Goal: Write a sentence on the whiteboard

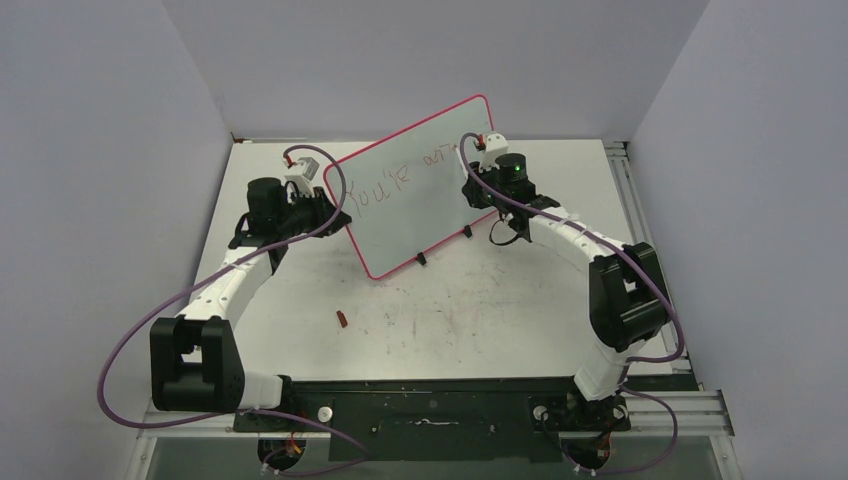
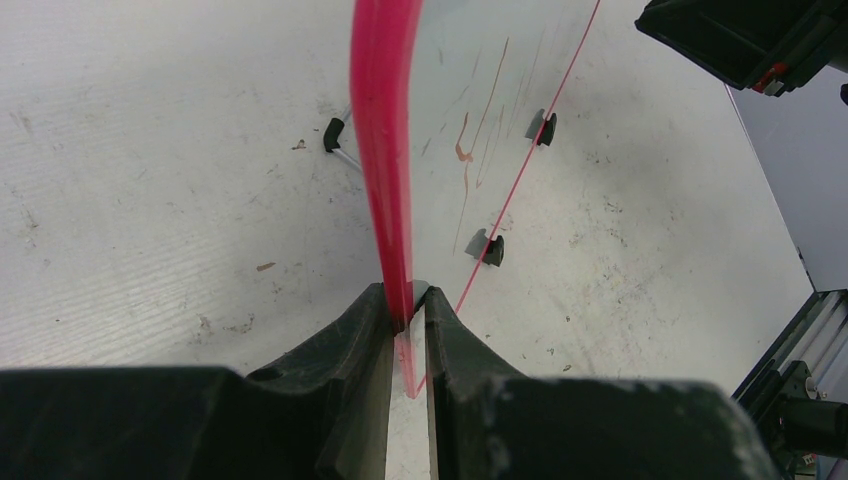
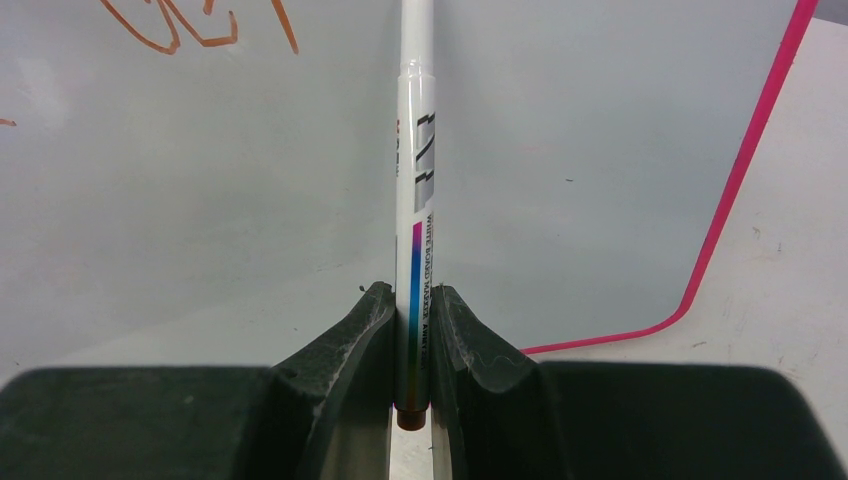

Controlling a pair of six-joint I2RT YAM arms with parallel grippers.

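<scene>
A white table [image 1: 500, 310], scuffed and marked with faint reddish smears and dark specks, fills the floor of an enclosure with plain pale grey walls [image 1: 400, 60] on the left, back and right. A small reddish-brown piece [image 1: 341, 319], too small to identify, lies alone on the table towards its near left part. Aluminium rails [image 1: 622, 190] run along the table's right edge, and a black base plate [image 1: 430, 400] lies across its near edge.

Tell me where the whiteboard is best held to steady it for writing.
The thin pink rim at its left edge, pinched edge-on from the left. The whiteboard stands tilted on clip feet, leaving that edge free; the left hand grips there, clear of the writing.
</scene>
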